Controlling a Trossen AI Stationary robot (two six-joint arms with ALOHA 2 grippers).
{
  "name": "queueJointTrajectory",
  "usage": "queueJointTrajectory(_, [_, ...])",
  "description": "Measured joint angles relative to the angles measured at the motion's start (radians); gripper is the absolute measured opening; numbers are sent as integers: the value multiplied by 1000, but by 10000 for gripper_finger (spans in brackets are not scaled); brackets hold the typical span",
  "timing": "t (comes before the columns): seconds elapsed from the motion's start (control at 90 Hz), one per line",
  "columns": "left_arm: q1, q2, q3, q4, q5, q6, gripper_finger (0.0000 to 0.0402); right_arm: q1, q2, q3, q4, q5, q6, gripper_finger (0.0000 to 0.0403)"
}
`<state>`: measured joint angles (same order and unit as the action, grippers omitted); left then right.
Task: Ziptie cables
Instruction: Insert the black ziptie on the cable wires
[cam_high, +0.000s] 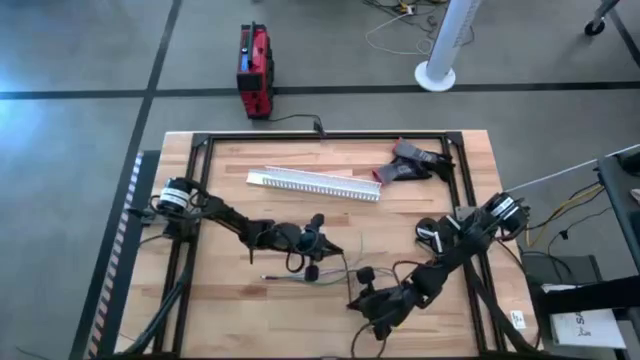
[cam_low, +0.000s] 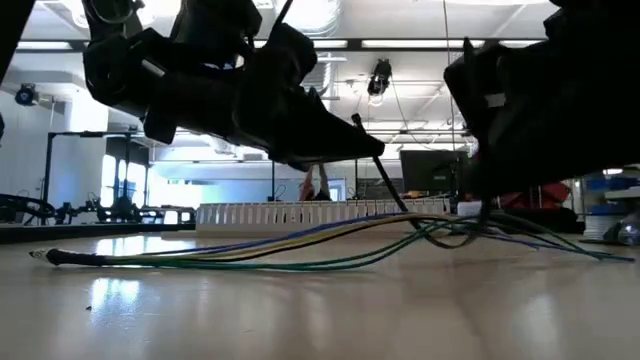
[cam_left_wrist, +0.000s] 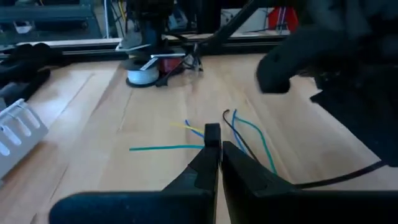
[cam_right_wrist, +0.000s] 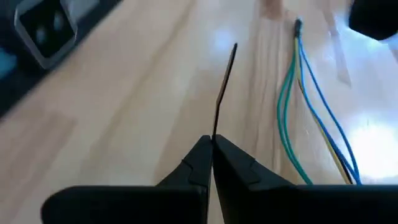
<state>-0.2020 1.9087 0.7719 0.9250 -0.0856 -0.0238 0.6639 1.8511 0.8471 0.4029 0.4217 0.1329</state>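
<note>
While the right gripper (cam_right_wrist: 212, 144) pinches the ziptie (cam_right_wrist: 224, 87) between closed fingers, the cables (cam_right_wrist: 305, 106) lie just beside it. Left gripper (cam_left_wrist: 213, 140): closed, empty, cables beyond its tips.

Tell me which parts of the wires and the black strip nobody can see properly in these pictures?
- Cables: in the low view their right ends show beyond the dark right arm.
- Ziptie: in the right wrist view its lower end is hidden between the right gripper fingers.
- High view: the ziptie is a thin dark line between the grippers.
- Left gripper: empty.
</note>
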Motion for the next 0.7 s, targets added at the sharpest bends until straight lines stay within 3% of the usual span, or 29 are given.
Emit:
queueJointTrajectory(0.244, [-40, 1, 0, 10, -13, 23, 0, -85, 17, -39, 54, -162, 267, 0])
queueJointTrajectory(0.344, [-48, 1, 0, 10, -63, 30, 0, -130, 18, -41, 81, -217, 340, 0])
queueJointTrajectory(0.544, [-79, 1, 0, 2, -85, 65, 0, -223, 17, -87, 260, -374, 472, 0])
queueJointTrajectory(0.7, [-112, 1, 0, 2, -124, 106, 0, -275, 17, -150, 376, -426, 582, 0])
